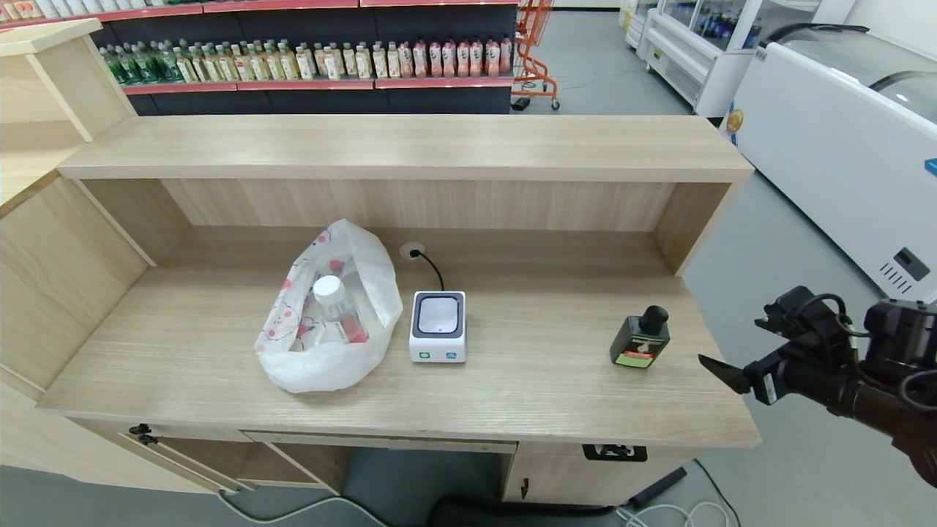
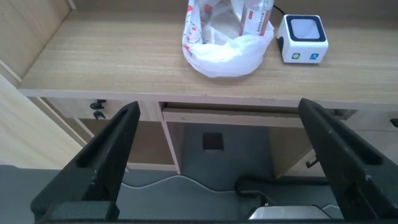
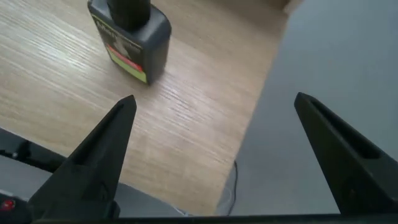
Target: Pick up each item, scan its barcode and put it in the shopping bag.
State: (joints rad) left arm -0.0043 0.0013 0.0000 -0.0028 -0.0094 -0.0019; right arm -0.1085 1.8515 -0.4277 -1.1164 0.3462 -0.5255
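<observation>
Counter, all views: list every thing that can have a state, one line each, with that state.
Shopping bag: open, slumped on the counter, one bottle inside.
White-capped bottle: in the bag, cap on.
Scanner: flat on the counter, cable attached.
Dark bottle: upright, capped, not bagged.
Left hand: open, empty.
Right hand: open, empty.

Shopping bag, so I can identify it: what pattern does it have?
The shopping bag is white with red-pink spots, clearest in head view.
</observation>
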